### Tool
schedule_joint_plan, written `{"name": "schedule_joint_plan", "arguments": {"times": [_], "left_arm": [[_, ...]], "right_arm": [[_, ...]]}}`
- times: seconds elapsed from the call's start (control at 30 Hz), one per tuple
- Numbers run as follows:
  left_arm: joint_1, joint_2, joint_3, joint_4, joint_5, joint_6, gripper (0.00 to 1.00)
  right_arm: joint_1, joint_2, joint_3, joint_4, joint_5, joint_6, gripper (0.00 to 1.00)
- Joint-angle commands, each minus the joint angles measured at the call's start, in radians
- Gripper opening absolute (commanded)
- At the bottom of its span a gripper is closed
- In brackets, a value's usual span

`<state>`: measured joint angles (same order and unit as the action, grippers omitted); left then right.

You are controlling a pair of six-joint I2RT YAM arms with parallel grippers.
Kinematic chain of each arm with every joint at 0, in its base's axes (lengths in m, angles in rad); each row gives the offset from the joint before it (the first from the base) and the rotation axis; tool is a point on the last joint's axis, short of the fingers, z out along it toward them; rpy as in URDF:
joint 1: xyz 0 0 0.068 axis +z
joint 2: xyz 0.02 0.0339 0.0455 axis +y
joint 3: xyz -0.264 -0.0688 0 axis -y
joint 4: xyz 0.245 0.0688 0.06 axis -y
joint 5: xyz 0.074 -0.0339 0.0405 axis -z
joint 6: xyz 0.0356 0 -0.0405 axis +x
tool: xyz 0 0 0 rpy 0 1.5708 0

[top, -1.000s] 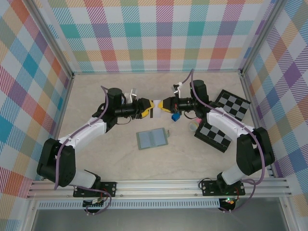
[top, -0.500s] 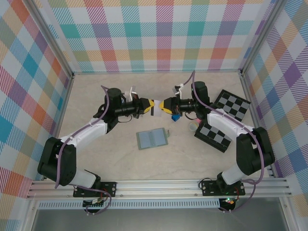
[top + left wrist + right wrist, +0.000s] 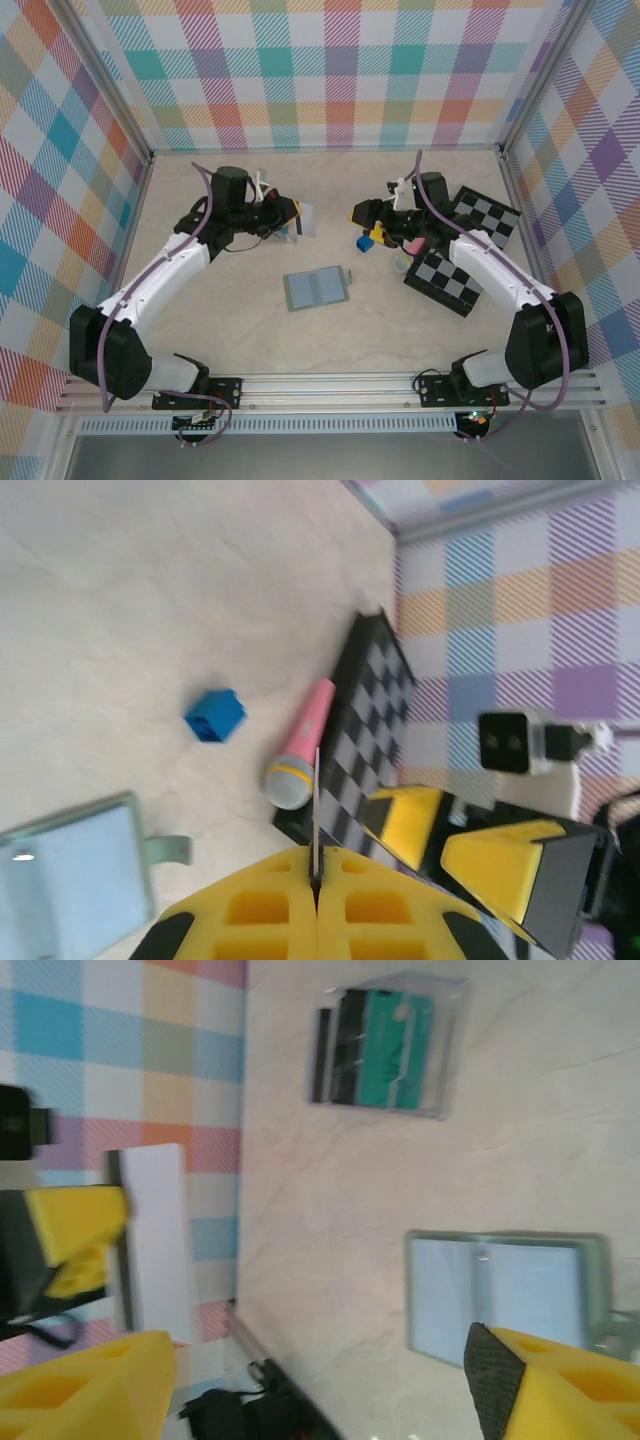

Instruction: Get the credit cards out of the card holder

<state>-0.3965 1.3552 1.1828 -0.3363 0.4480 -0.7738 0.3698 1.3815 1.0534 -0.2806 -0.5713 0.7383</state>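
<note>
From where I stood, the left claw (image 3: 296, 220) was pinched shut on a white card (image 3: 307, 218), held up off the table; from its own wrist camera the card (image 3: 316, 810) was a thin edge clamped between the yellow fingers (image 3: 260, 910). The right claw (image 3: 362, 218) faced it a little way off, jaws wide apart and holding nothing. The card holder (image 3: 317, 289) lay open and flat on the table between the two arms, nearer the bases, pale blue panels up. I could not tell whether any card remained in its pockets. I judged the step in hand to be disposing of a card already out of the holder. The next move would call for the left arm to set it down clear of the holder, perhaps by the clear stand (image 3: 390, 1045) of upright cards, without letting the thin edge slip. The table (image 3: 230, 320) was pale, marbled beige. A blue block (image 3: 214, 715), a pink toy microphone (image 3: 300, 750) and checkered boards (image 3: 448, 283) sat on the right side. Pastel plaid walls (image 3: 330, 70) closed it in.
</note>
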Motion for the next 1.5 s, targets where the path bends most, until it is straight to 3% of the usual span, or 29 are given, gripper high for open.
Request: {"name": "schedule_joint_plan", "arguments": {"times": [0.0,0.17,0.33,0.6,1.13,1.47], "left_arm": [[0.01,-0.024,0.096,-0.37,-0.237,0.215,0.0],[0.018,-0.022,0.157,-0.428,-0.435,0.396,0.0],[0.038,0.028,0.194,-0.388,-0.57,0.553,0.0],[0.119,0.208,0.285,-0.348,-0.458,0.687,0.0],[0.235,0.55,0.445,-0.314,-0.285,0.614,0.0],[0.237,0.627,0.485,-0.345,-0.332,0.626,0.0]], "right_arm": [[-0.005,-0.034,0.049,-0.177,0.169,-0.121,0.83],[-0.006,-0.044,0.051,-0.201,0.238,-0.137,0.99],[-0.006,-0.03,0.06,-0.223,0.246,-0.154,1.0],[-0.007,-0.036,0.038,-0.228,0.239,-0.136,1.0],[-0.006,-0.07,-0.018,-0.177,0.186,-0.112,1.0],[-0.005,-0.076,-0.033,-0.17,0.194,-0.097,1.0]]}}
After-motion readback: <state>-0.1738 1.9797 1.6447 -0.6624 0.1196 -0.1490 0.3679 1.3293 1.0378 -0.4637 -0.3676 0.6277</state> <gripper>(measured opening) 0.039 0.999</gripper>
